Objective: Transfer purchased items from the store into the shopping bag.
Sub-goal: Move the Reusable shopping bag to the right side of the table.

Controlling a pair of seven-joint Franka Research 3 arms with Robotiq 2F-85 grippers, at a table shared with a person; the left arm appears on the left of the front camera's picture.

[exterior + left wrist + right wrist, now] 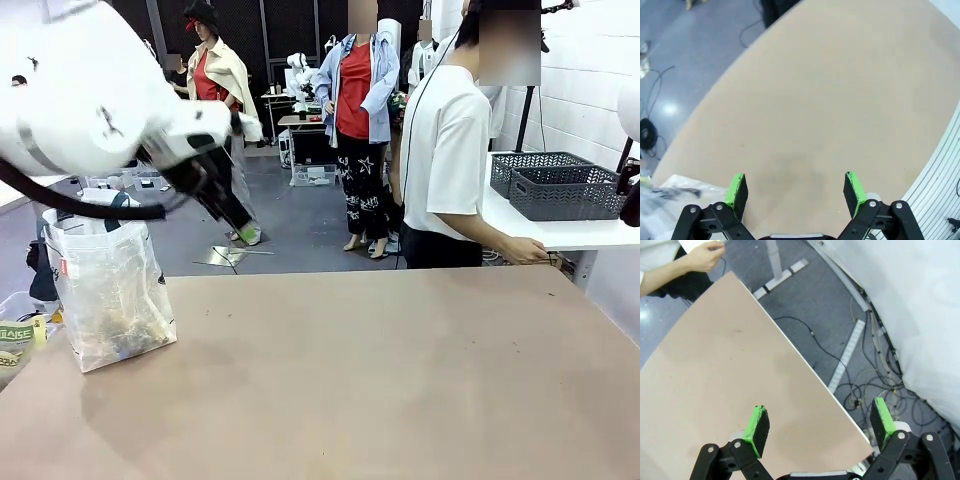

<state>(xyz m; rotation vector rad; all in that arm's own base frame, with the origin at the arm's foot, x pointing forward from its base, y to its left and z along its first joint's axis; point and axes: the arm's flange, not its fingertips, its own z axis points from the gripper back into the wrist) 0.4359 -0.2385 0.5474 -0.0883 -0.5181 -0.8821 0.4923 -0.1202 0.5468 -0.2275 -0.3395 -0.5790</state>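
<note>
Front view is showing the shopping bag (110,290) standing upright at the left end of the brown table (380,380), its long axis running vertically and its mouth opening upward, with dark navy handles (115,205) rising from the top and a small red tag (63,268) on its near-left side. Purchased items (125,328) are lying piled in the bottom of the bag, dark and tan shapes showing through the translucent plastic; which way each one is pointing cannot be told. The left arm (90,95) is hanging above and just right of the bag's mouth. Two dark grey lattice baskets (560,185) are sitting on a white side table at the far right, well apart from the bag, and a person (450,140) in a white shirt is standing beside them with a hand (525,250) at the far table edge.

Left wrist view is showing the left gripper (796,190) with its jaws spread wide and nothing between them, hovering over bare tabletop; a crinkly corner of the bag is lying at the lower left, just outside the left pad.

Right wrist view is showing the right gripper (820,425) with jaws likewise spread and empty, hanging over the table's edge, far from the bag
</note>
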